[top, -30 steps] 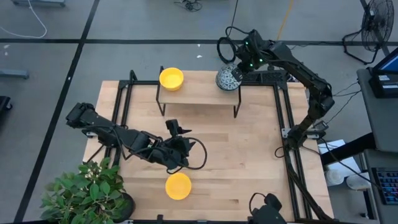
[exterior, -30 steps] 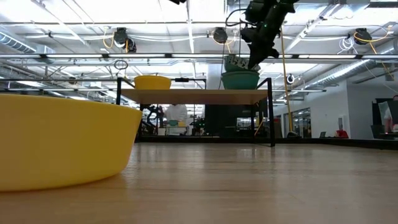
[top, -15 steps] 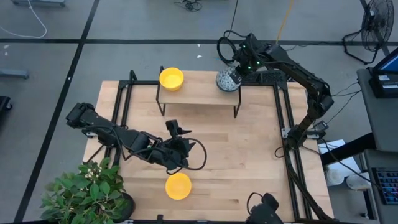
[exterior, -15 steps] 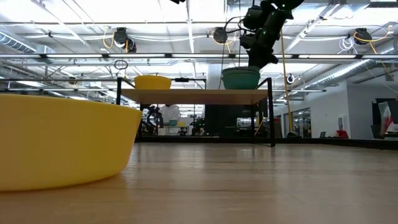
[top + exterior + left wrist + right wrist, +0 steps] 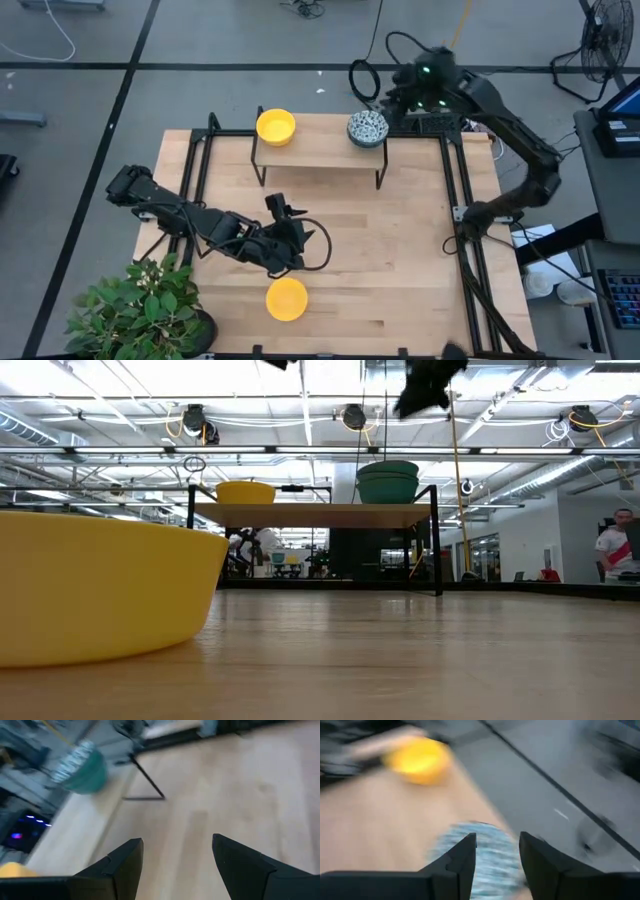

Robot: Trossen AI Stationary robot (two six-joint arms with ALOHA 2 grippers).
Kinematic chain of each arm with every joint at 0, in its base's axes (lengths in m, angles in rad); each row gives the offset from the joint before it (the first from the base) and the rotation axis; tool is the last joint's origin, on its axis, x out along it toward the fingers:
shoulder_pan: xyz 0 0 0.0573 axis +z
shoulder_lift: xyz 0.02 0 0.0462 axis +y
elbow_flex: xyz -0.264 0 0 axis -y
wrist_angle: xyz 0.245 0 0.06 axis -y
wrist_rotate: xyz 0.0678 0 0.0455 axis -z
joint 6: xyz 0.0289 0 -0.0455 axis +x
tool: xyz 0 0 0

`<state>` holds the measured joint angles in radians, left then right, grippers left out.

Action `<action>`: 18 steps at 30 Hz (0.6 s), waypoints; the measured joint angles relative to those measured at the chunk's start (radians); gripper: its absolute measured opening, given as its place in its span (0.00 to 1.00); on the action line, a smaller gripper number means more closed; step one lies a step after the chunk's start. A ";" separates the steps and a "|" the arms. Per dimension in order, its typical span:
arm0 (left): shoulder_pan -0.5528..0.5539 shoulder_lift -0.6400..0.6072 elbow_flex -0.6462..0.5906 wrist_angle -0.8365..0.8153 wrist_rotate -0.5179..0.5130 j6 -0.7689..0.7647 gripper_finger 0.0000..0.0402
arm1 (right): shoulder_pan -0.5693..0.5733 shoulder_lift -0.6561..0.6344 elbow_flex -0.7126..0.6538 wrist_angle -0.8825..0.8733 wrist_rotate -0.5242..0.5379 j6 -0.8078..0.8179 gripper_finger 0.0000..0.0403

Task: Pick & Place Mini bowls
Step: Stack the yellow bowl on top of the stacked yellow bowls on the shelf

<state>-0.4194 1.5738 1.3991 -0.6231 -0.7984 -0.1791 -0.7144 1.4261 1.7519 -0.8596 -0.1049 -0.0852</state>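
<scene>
A patterned mini bowl (image 5: 367, 128) stands nested in another bowl on the right end of a raised wooden shelf (image 5: 320, 150). A yellow mini bowl (image 5: 276, 126) stands on the shelf's left end. Another yellow bowl (image 5: 287, 299) rests on the table near its front edge. My right gripper (image 5: 395, 101) is open, above and just beyond the patterned bowl (image 5: 480, 850), and well clear of it in the low view (image 5: 420, 390). My left gripper (image 5: 177, 847) is part open high over the table's middle (image 5: 278, 207), between the near yellow bowl and the shelf.
A potted plant (image 5: 140, 305) stands at the table's near left corner. Black frame rails (image 5: 455, 190) run along the table's left and right sides. The shelf stands on thin black legs (image 5: 437, 540). Bare wood lies between the shelf and the near bowl.
My right gripper has opened and let go of the patterned bowl on the shelf's right end. It has then risen and drawn back toward the far right. The bowl, tilted in the hold before, now sits nested in another bowl on the shelf.
</scene>
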 joint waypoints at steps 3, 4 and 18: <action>-0.001 0.000 0.000 -0.060 0.120 -0.040 0.60 | 0.072 -0.095 -0.053 0.045 -0.193 -0.018 0.35; -0.002 0.000 0.000 -0.079 0.167 -0.065 0.60 | 0.104 -0.131 -0.091 0.085 -0.250 -0.023 0.35; -0.020 0.007 0.000 -0.233 0.701 -0.397 0.60 | 0.593 -0.604 -0.925 0.955 -0.363 -0.003 0.34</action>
<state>-0.4397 1.5806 1.3987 -0.8560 -0.0971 -0.5761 -0.1214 0.8222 0.8268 0.0952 -0.4683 -0.0879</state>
